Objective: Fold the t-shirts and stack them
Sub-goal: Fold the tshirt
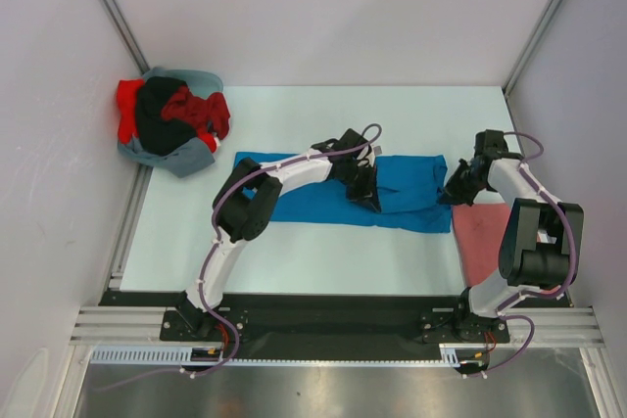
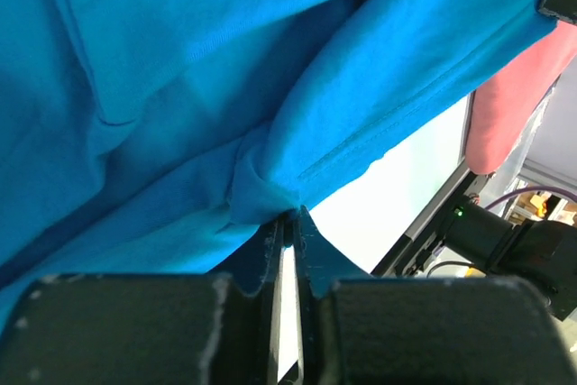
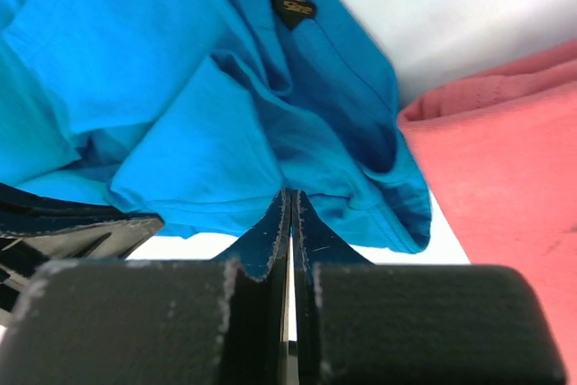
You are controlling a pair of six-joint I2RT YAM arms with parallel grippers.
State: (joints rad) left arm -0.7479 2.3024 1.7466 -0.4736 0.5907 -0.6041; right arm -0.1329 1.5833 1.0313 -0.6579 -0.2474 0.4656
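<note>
Table [image 1: 294,252] pale, white-walled.
Blue t-shirt [image 1: 304,198]: bright, folded into long band across table centre, rumpled at right end.
Pile of t-shirts [image 1: 171,119], far left: red, black, tangled, in grey-blue basket.
Pinkish-red t-shirt [image 1: 480,237], near right, folded flat.
Left gripper [image 2: 288,214]: jaws nearly together at puckered blue fold; grip cannot tell.
Right gripper [image 3: 290,194]: jaws pressed together at blue hem.
Black label [image 3: 293,8] on blue shirt, writing illegible.
</note>
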